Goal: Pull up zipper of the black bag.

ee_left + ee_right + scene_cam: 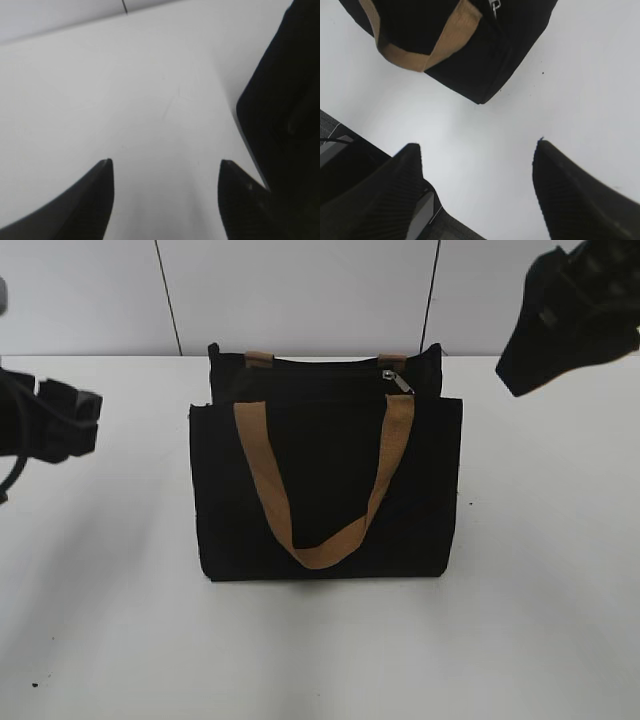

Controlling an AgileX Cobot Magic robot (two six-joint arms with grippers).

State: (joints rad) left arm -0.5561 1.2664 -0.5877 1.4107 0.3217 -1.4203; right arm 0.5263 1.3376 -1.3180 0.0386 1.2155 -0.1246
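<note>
Both claws stand spread wide over a white table (560, 570), neither one gripping or touching anything. The left gripper (165, 172) hangs with its two dark fingertips (100, 180) far apart above bare tabletop; the black bag (285, 115) sits just off to its right, its side wall running close past the right-hand finger, though whether fabric and finger meet cannot be made out from the wrist camera. The right gripper (477, 155) is likewise splayed, empty, with bare table between its ribbed fingers (555, 175); the bag's lower corner lies ahead of it and apart, a tan strap handle (447, 37) draped across the fabric.

Seen from across the room, the black bag (325, 485) stands upright at mid-table between the two arms. The left gripper (60, 425) hovers off to the bag's side at about the height of its upper edge, well clear of it. The right gripper (570, 315) is raised higher, above and out beyond the bag's far top corner. The zipper (398, 380) runs along the bag's top, its small silver pull tab resting near the end closest to the right claw, below that claw and apart from it. A tan handle (320, 480) loops down the front panel.
</note>
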